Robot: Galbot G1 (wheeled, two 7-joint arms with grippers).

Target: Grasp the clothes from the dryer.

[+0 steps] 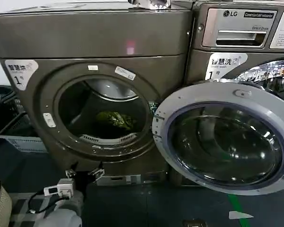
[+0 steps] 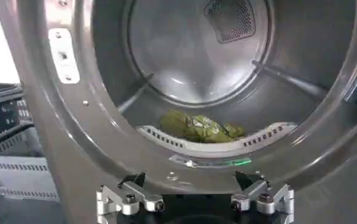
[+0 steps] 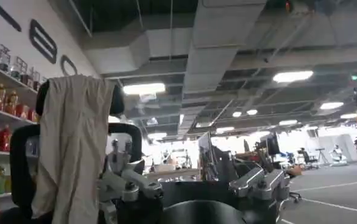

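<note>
The dryer (image 1: 90, 38) is the dark bronze-grey machine on the left, with its round mouth uncovered. The clothes (image 1: 116, 119), a small yellow-green bundle, lie on the drum floor just behind the perforated lip. My left gripper (image 1: 86, 173) hovers low in front of the dryer, below the mouth, open and empty. In the left wrist view the clothes (image 2: 200, 128) lie well beyond my left gripper (image 2: 192, 181), whose black fingertips (image 2: 134, 179) stand wide apart. My right gripper (image 3: 194, 182) points out at the room, away from the machines, open with nothing between its fingers.
The dryer's round glass door (image 1: 222, 142) hangs swung out to the right, in front of the LG machine (image 1: 241, 28). A white laundry basket (image 1: 19, 135) and dark bins stand on the floor to the left. A chair with a beige cloth (image 3: 72, 146) is near the right gripper.
</note>
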